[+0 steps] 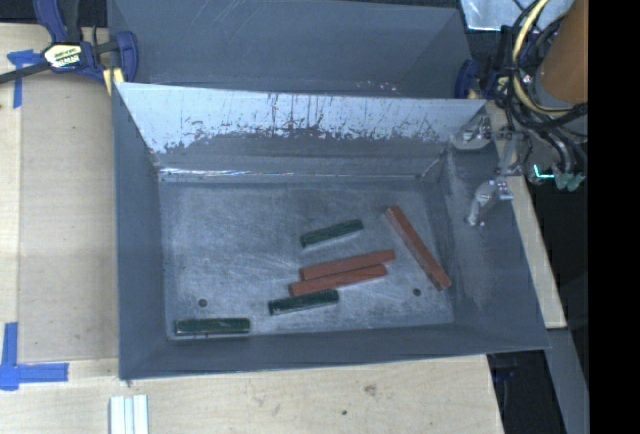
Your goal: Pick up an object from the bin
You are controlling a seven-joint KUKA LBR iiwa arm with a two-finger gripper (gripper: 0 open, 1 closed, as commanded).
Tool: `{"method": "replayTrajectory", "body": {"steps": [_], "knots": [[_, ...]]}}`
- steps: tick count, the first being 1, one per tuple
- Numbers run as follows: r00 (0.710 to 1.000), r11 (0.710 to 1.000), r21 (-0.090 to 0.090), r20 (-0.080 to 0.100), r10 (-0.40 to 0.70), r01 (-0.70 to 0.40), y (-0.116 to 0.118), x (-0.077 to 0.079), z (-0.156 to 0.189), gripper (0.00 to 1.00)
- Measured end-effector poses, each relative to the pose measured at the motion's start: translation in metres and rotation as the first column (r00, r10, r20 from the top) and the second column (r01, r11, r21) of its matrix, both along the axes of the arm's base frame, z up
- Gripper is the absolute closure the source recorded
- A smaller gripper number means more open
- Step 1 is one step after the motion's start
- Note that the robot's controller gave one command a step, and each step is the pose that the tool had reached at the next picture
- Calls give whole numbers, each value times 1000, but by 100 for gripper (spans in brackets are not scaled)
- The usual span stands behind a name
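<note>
gripper (483, 202) hangs by the right wall of the bin (140, 252), over no stick; i cannot tell whether it is open or closed. nearest candidate: long red-brown stick (417, 247), lying diagonally on the floor right of centre, near but apart from the paired red-brown sticks (345, 268) and a green stick (332, 233). judgement: probably light, stiff and smooth, lying flat on metal, so i'd close across its narrow width at mid-length to keep it from tipping.
</note>
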State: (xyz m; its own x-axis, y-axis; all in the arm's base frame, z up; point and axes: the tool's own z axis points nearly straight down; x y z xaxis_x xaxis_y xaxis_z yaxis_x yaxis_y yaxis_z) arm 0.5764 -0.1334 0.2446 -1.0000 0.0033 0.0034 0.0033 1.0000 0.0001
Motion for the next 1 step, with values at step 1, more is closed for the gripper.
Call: {"method": "replayTrajectory", "body": {"steps": [1], "knots": [[1000,1000,-1,8,3,-3,1,2,4,0]]}}
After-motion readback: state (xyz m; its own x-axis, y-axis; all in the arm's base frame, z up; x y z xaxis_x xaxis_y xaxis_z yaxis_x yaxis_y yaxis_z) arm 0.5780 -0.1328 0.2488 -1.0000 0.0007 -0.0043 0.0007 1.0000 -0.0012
